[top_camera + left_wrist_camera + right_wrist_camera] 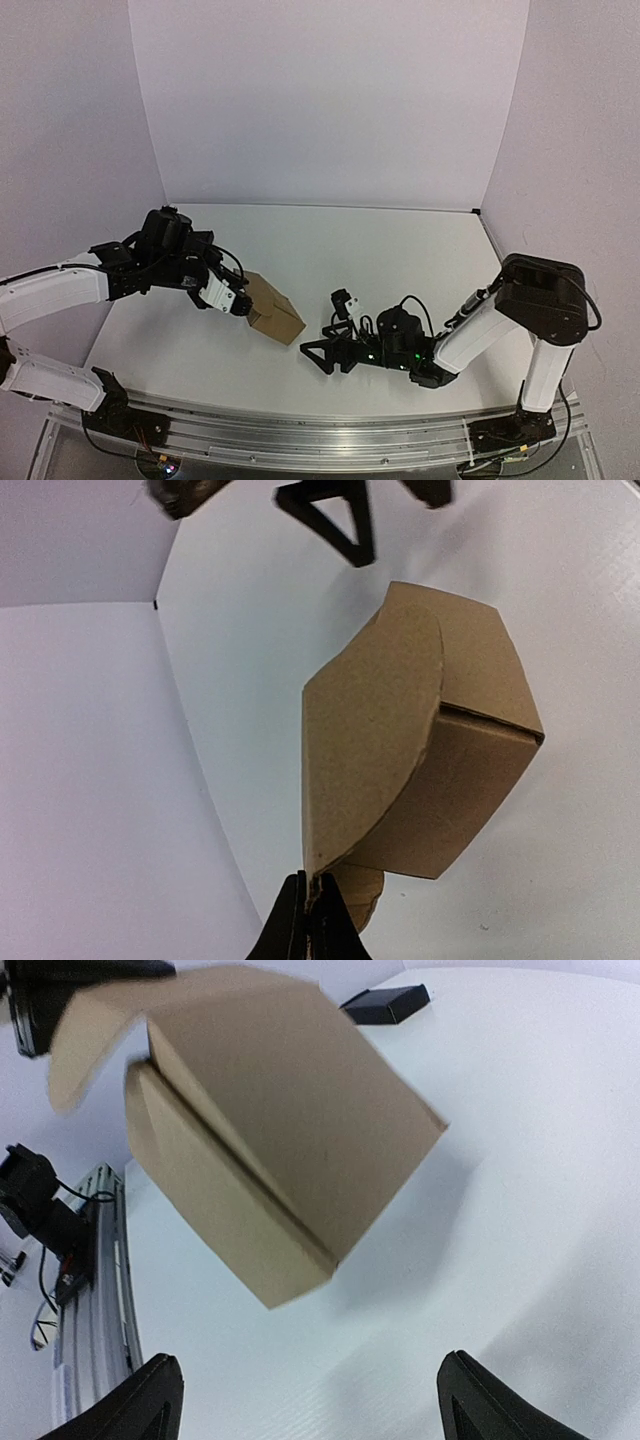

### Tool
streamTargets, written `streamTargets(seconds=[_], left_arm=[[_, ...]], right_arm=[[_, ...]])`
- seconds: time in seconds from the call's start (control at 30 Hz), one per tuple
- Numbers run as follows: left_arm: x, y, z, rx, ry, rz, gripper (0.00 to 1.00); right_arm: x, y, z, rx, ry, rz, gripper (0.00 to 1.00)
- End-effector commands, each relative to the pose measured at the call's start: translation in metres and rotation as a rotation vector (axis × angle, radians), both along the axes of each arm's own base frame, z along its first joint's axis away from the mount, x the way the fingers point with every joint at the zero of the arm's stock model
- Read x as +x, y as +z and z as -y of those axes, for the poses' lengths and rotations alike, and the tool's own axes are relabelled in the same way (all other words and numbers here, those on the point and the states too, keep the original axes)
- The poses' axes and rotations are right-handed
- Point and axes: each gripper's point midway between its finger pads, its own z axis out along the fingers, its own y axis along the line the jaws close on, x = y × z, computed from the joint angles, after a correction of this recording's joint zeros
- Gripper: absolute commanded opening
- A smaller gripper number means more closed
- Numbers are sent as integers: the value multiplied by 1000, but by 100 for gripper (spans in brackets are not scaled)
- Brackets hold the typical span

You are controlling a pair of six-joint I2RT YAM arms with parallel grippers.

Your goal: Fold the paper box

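We are pinching a rounded flap of the brown paper box (275,310) with our left gripper (243,304), its fingers closed tight on the cardboard. The box is hanging tilted over about the middle of the white surface (420,250), a little toward the near edge. We are holding our right gripper (320,352) low just right of the box, its fingers spread wide, gripping nothing and pointing at the cardboard.

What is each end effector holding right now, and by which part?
The left end effector pinches the paper box by the edge of its rounded flap. The right end effector is open, holding nothing.
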Motion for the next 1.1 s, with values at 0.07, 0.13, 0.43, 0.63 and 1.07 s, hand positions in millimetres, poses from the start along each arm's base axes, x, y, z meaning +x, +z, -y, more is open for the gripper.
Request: streamTargets(seconds=[0.07, 0.13, 0.43, 0.63, 1.07], left_arm=[[-39, -12, -14, 216, -260, -28, 0], [-45, -14, -12, 215, -293, -54, 0], [-38, -19, 13, 101, -300, -57, 0], [-46, -17, 21, 62, -373, -23, 9], [-45, 20, 31, -105, -271, -82, 75]], right_arm=[[4, 60, -4, 131, -8, 67, 87], [8, 73, -6, 144, -18, 104, 87], [19, 92, -29, 182, -45, 99, 85], [19, 83, -35, 178, -53, 75, 85], [21, 74, -4, 42, -181, -37, 80]])
